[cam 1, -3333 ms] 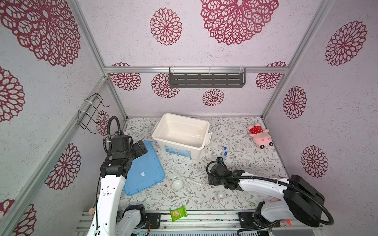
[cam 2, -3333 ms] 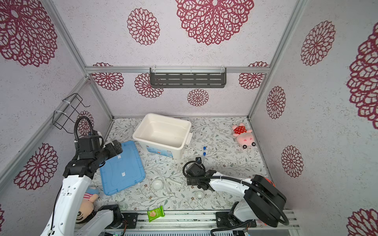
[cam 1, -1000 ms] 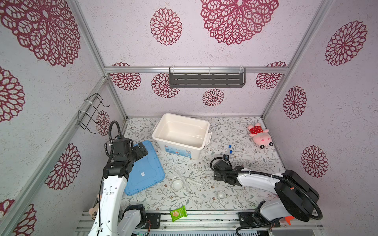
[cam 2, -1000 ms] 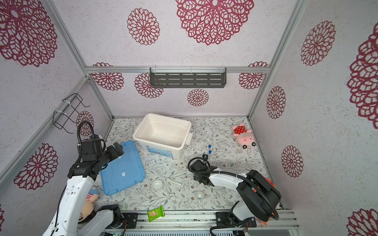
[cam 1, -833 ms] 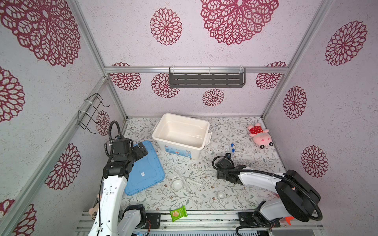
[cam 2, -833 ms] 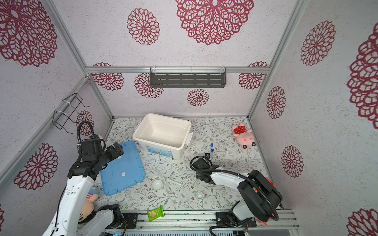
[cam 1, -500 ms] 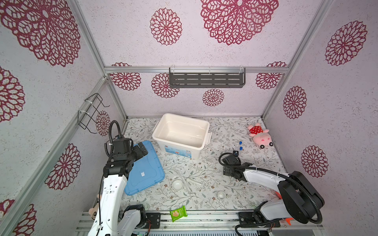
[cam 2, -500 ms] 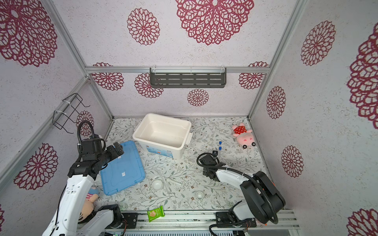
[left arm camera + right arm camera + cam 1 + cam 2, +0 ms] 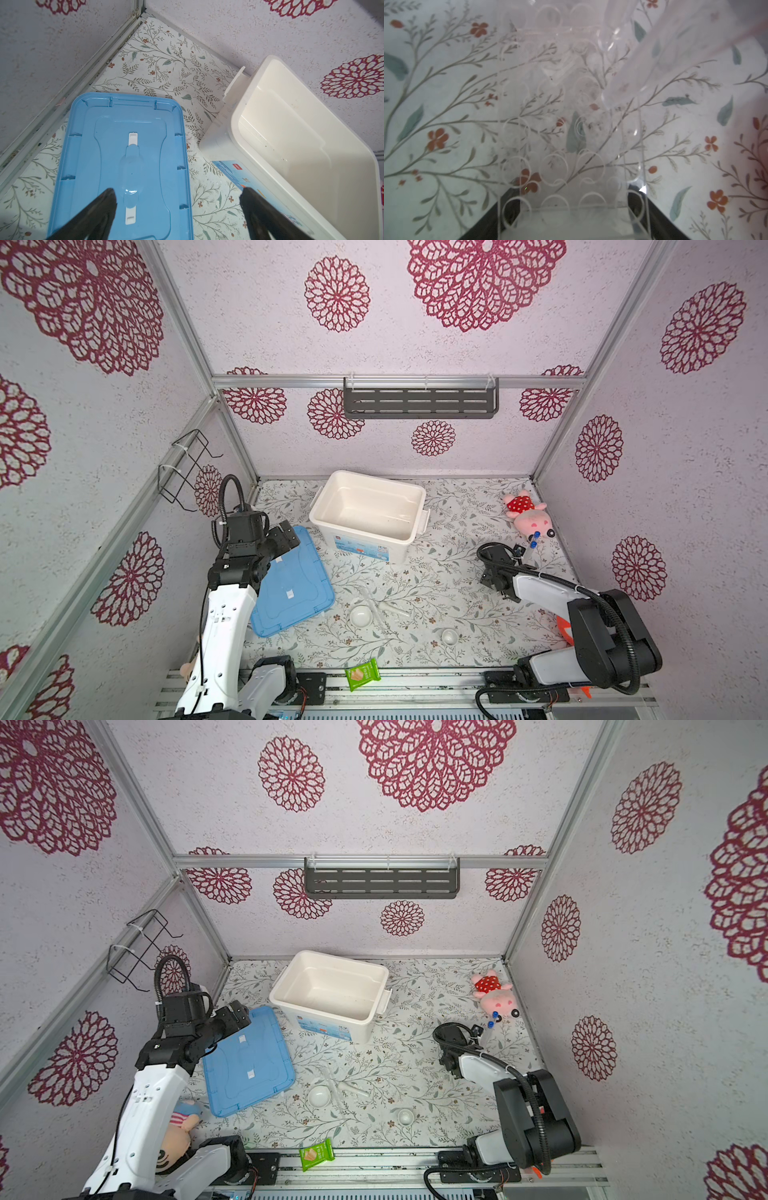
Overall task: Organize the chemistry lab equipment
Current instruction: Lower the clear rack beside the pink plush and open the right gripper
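Because the clear acrylic tube rack (image 9: 571,124) is stiff, slick and brittle, it wants a firm, level squeeze across its flat side walls. The right gripper (image 9: 572,197) clamps it there, just beside the pig plush (image 9: 525,514), with 2 blue-capped tubes (image 9: 535,540) leaning inside. The left gripper (image 9: 177,196) hangs spread wide and empty above the blue lid (image 9: 124,145).

I can read no word or number anywhere. The white bin (image 9: 374,480) carries a blue label (image 9: 361,549) with a small red mark, its print too blurred for me. The green packet (image 9: 363,674) is equally illegible.
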Robot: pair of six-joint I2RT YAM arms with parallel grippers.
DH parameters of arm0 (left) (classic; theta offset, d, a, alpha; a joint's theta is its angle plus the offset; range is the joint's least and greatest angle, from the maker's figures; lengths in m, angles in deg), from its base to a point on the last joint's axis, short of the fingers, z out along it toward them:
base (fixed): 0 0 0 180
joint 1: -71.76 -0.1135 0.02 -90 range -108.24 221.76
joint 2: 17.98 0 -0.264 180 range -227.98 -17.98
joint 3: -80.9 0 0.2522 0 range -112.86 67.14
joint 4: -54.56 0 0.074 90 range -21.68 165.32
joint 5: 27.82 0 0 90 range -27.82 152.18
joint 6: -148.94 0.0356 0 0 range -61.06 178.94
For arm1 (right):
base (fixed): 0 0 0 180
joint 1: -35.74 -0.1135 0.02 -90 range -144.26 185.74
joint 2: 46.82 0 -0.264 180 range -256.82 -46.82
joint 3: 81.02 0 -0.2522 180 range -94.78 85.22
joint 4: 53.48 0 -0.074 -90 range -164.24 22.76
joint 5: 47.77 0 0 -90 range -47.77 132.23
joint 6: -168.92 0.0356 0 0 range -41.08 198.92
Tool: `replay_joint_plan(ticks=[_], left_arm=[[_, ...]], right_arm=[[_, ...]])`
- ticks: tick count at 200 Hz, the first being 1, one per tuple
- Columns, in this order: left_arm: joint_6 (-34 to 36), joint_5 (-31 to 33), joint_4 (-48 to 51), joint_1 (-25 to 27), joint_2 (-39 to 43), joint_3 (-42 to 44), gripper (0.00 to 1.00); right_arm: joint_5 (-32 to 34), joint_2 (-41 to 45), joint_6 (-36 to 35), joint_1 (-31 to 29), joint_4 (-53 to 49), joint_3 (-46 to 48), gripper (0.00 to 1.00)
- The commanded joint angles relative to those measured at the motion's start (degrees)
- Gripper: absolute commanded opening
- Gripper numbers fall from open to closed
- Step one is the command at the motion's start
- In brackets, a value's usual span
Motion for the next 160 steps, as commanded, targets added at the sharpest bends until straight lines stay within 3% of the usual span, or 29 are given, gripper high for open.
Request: replay_joint_plan(ticks=[1,81,132,160], left_arm=[[1.15,-0.08,0.08,-0.46,-0.56,-2.04,0.98],[0.51,-0.9,0.06,-0.79,-0.94,-2.03,0.97],[0.35,-0.81,0.21,-0.94,-0.72,-2.36,0.97],[0.25,-0.52,0.37,-1.02,-0.2,-2.12,0.97]], right_arm=[[2.43,0.19,2.77,3.81,0.29,-0.31,0.75],[-0.04,-2.2,5.13,17.16,1.94,-2.24,0.75],[-1.56,-7.04,7.25,18.69,3.9,-4.73,0.75],[-1.81,-8.59,7.79,18.86,4.38,-5.6,0.8]])
